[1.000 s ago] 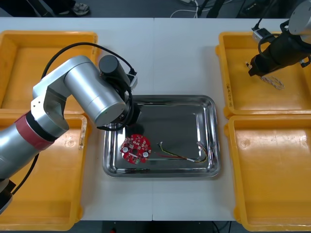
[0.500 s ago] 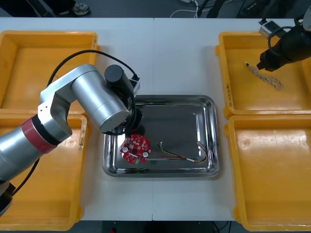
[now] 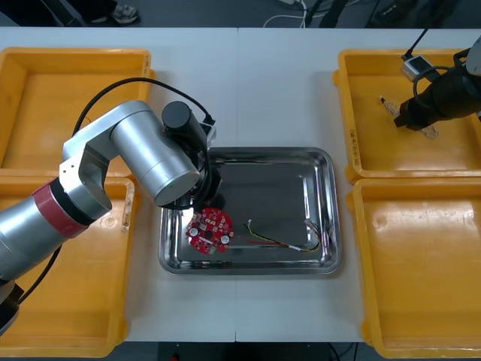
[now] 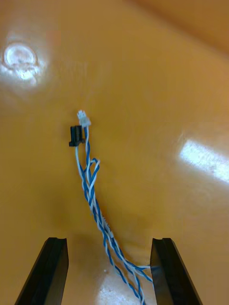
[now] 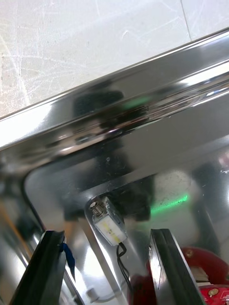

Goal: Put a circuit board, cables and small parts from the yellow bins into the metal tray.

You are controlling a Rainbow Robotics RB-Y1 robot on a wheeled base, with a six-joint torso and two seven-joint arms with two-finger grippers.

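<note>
Right wrist view: black fingers (image 4: 52, 267) flank twisted cable (image 4: 91, 190), glossy bin (image 4: 157, 71).

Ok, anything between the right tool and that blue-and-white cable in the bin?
Nothing visible. The right tool hangs open over the far right yellow bin; the cable lies bare on its floor, its middle between the tool's fingers. The left tool sits open over the tray.
</note>
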